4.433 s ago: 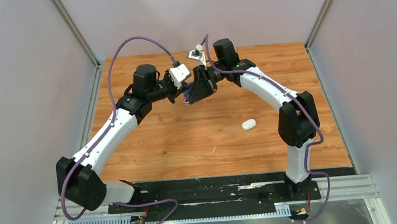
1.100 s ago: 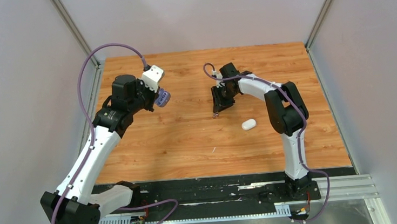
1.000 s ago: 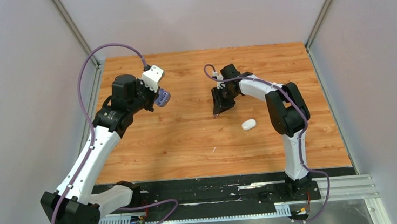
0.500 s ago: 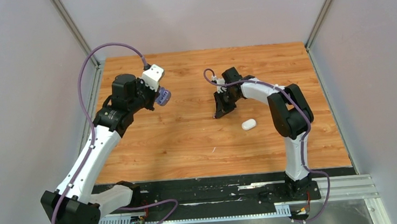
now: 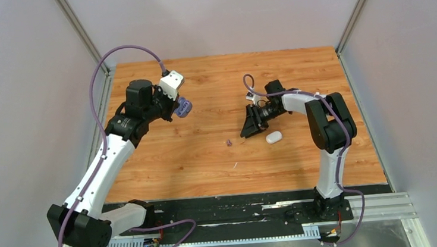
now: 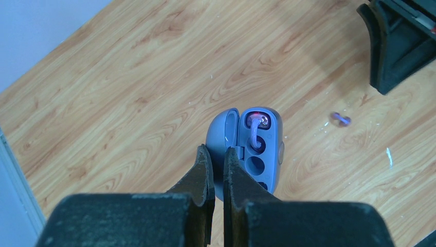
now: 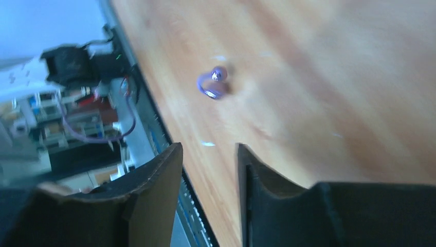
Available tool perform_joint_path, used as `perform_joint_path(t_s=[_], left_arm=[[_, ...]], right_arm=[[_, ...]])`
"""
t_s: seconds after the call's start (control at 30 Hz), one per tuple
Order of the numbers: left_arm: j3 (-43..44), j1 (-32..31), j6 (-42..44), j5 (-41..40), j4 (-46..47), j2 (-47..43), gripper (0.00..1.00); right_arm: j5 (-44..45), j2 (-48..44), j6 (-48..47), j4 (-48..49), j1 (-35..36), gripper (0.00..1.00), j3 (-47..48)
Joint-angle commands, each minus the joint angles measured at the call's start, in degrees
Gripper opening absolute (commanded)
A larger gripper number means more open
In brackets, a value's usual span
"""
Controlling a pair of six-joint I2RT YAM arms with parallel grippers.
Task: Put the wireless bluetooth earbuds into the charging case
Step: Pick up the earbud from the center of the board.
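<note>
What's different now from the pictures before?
The right tool swung right, towards the white case, and seems to have let go of a purple earbud, now lying on the table. The left tool kept its grip on the open purple case; the white case stayed put.

This looks like a robotics lab test cell rather than a home or shop. In the top view a wood-grain bench [image 5: 208, 166] fills the middle, boxed in at left, right and back by plain pale grey panels [image 5: 18, 117] held by aluminium posts [image 5: 80, 31]. At the bottom edge two white-and-black robot arms [image 5: 106, 163] are bolted to a black base plate [image 5: 235, 205] on a slotted metal rail [image 5: 384, 207], with purple cables [image 5: 120, 47] looping off them. At the upper left of the right wrist view, past the bench edge, is a blurred clutter of wiring and equipment [image 7: 87, 118].
</note>
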Motion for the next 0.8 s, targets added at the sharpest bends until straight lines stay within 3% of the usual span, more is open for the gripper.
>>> perform_joint_path(t_s=[0.0,0.13,0.27,0.43,0.77], left_arm=[[4.0,0.4,0.1,3.2,0.8,0.6,0.0],[3.8,0.4,-0.1,2.9,1.1,0.4,0.0],[3.3,0.4,-0.3,2.8,1.0,0.4,0.0],[3.8,0.4,0.6,2.3,-0.2,0.2,0.0],[3.0,0.7,1.4,1.8,-2.4,-1.2,0.0]], right_arm=[[16.6,-1.2,10.4,4.5,-4.8,0.41,3.8],[13.2,-3.2,3.7,0.4,-4.0,0.34,11.5],[14.3,-6.6,-11.3,-1.4,3.0,0.37,10.1],[17.7,-7.8,-18.9,0.5,8.3,0.38,8.2],[12.1,6.4,-39.5,-6.7,8.5,0.4,22.0]])
